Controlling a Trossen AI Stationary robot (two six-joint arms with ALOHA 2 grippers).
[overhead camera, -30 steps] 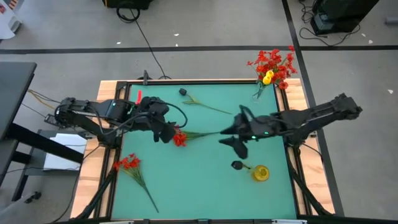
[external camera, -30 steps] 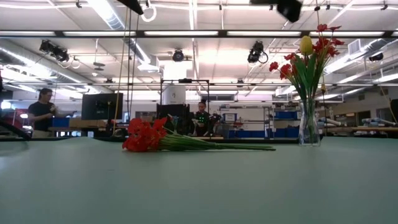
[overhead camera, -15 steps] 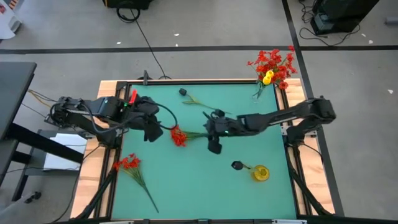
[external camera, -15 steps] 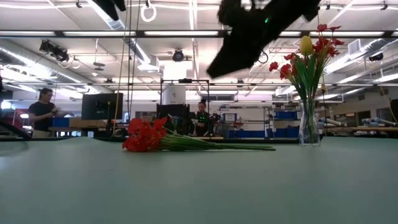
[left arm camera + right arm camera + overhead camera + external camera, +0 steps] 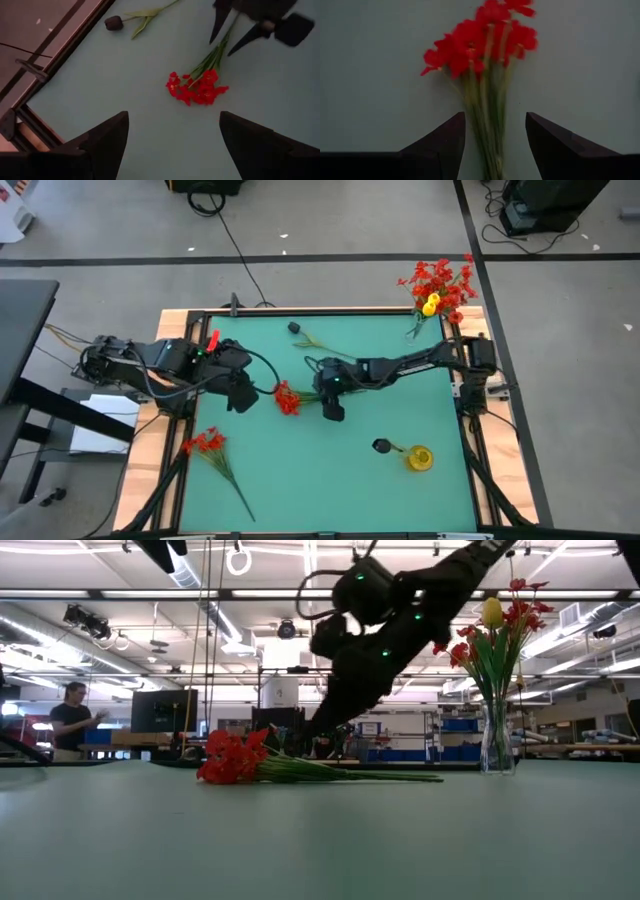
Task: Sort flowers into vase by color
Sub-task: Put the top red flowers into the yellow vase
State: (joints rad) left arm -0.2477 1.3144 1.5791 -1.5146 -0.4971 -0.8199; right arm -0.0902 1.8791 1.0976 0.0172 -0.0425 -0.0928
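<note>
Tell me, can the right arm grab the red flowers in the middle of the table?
Probably yes. The right gripper is open, its fingers either side of the red flowers' stems, with nothing between.

A robotics lab: ceiling strip lights [image 5: 300, 592], workbenches [image 5: 150, 745], person [image 5: 72, 720] behind.

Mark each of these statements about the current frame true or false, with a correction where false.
1. The right gripper has its jaws open astride the stems of the red flower bunch. True.
2. The left gripper is shut on that bunch. False: it is open, and the bunch lies on the mat beyond it.
3. The glass vase already holds red flowers and a yellow one. True.
4. No other flowers lie on the table. False: a second red bunch, a dark-headed flower and a yellow flower lie there.
</note>
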